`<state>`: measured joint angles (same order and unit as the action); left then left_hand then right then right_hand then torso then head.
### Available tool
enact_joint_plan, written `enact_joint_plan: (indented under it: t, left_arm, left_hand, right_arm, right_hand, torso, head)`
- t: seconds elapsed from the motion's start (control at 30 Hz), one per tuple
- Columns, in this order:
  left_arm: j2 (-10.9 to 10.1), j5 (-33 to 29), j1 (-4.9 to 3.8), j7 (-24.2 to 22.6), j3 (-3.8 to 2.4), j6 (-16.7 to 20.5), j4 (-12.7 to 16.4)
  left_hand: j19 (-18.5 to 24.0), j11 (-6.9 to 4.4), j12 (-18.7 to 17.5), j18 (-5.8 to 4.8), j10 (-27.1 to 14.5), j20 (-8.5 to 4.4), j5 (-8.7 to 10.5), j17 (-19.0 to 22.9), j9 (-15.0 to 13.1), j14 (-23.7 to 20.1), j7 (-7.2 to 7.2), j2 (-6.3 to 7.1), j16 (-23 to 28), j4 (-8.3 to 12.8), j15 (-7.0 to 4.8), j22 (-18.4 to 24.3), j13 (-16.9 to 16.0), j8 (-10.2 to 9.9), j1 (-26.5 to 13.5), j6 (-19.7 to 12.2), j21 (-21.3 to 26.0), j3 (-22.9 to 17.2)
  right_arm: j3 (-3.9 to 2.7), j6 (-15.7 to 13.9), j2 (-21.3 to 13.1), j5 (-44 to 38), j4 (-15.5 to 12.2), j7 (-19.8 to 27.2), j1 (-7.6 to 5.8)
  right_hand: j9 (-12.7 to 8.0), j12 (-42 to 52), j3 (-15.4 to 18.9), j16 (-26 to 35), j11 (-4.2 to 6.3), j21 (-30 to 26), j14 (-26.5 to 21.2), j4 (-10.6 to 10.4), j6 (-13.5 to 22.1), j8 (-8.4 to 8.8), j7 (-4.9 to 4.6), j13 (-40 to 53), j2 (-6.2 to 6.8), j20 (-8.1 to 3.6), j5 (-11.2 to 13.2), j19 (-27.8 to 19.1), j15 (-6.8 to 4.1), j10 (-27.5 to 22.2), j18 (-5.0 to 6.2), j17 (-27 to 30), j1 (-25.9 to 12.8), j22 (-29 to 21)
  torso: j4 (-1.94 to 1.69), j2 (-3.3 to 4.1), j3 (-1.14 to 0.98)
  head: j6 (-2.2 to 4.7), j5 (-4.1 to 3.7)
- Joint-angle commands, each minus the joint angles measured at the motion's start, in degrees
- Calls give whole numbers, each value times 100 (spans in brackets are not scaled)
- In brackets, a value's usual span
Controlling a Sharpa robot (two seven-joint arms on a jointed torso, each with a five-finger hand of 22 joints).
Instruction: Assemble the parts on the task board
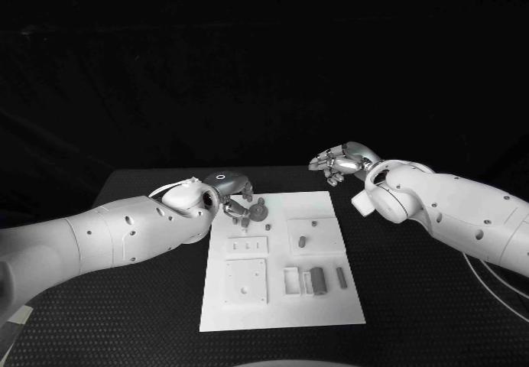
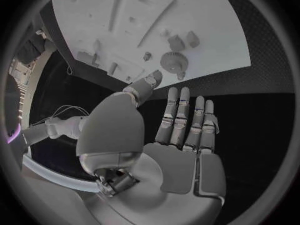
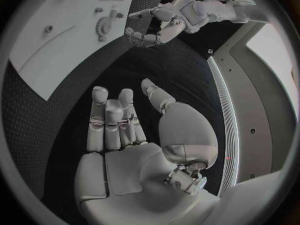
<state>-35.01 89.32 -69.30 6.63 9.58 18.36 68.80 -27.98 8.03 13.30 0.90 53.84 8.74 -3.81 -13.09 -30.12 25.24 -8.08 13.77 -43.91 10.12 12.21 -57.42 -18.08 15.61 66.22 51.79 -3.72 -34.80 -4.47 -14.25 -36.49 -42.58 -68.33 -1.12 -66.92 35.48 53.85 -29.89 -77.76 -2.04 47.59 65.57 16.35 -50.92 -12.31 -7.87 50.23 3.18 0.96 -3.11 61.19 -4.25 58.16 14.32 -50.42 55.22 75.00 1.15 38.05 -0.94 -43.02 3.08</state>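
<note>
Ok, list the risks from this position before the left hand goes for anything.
1. The left hand hovers open at the far edge of the task board, right by the gear; a loose approach could knock the gear or the small pegs beside it out of place.
2. The right hand hangs open off the board's far right corner; if both reach in together, the arms may crowd each other there.

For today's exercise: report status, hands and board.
Left hand open by the gear. Right hand open, off the task board. Nothing blocking.
</note>
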Motion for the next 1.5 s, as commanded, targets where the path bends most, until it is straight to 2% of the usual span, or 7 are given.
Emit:
enact_joint_plan:
  t: [0.03, 0.27, 0.7, 1.0, 1.4, 1.5]
  left_arm:
    - [54, 183, 1, 9, 15, -275, -79]
    - [142, 185, 32, 144, 59, -466, -269]
    - [282, 169, 125, 118, 65, -540, -525]
    - [357, 117, 149, 47, 65, -551, -686]
    - [444, 84, 211, -27, 66, -622, -819]
    - [462, 78, 226, -44, 67, -702, -833]
  left_hand:
    - [93, 31, -4, -90, 71, -9, 25, 34, 7, -63, 2, 16, 49, -50, 5, 25, 33, 52, 0, 70, 9, 12]
    - [158, 63, 23, -90, 166, -26, 36, 65, 13, -58, -23, -50, 78, -146, 42, 51, 80, 94, -62, 142, -6, 50]
    - [152, 75, 6, -90, 157, -54, 45, 87, 34, -65, -41, -56, 100, -235, 60, 64, 125, 81, -129, 119, -5, 80]
    - [201, 95, -49, -90, 66, -61, 44, 121, 67, -137, -45, -44, 150, -261, 50, 83, 194, 47, -93, 50, 3, 87]
    - [332, 126, -206, -90, -233, -32, 42, 220, 114, -329, -14, 34, 347, -335, 55, 98, 368, 2, -16, -77, 0, 72]
    - [456, 132, -252, -90, -336, -1, 42, 245, 120, -417, 7, 94, 406, -379, 46, 96, 434, 2, -5, -105, 6, 92]
  right_arm:
    - [-3, 76, 9, -25, -8, 41, 0]
    - [-3, 74, 3, -26, -17, 38, 0]
    - [-3, 74, -2, -26, -50, 39, 0]
    - [-3, 78, -11, -26, -72, 32, 0]
    - [-3, 82, -14, -26, -105, 34, 0]
    - [-3, 82, -17, -26, -113, 33, 0]
  right_hand:
    - [-9, 25, 3, 2, 22, -38, -7, 16, 17, 39, -42, -10, 15, 1, 23, 2, -15, 16, 68, 8, 5, 61]
    - [-9, 27, 4, 1, 21, -38, -6, 15, 17, 40, -43, -12, 13, 1, 23, 3, -14, 16, 68, 9, 4, 62]
    - [-10, 30, 6, 0, 20, -38, -6, 11, 18, 41, -44, -15, 11, 2, 23, 5, -13, 16, 68, 10, -1, 63]
    - [-10, 33, 8, -2, 20, -38, -5, 10, 18, 42, -45, -18, 10, 2, 23, 7, -12, 16, 68, 10, -4, 63]
    - [-10, 35, 9, -2, 19, -39, -5, 9, 19, 44, -45, -20, 10, 2, 23, 8, -12, 15, 68, 11, -9, 64]
    - [-10, 36, 10, -3, 19, -39, -4, 9, 20, 44, -45, -21, 10, 2, 23, 8, -12, 15, 68, 11, -10, 64]
  torso:
    - [4, 2, 6]
    - [6, 11, 9]
    - [6, 12, 12]
    - [3, 9, 10]
    - [1, 11, 7]
    - [5, 12, 5]
  head:
    - [-6, -5]
    - [-15, -8]
    - [-37, -15]
    - [-53, -41]
    - [-87, -66]
    - [-101, -68]
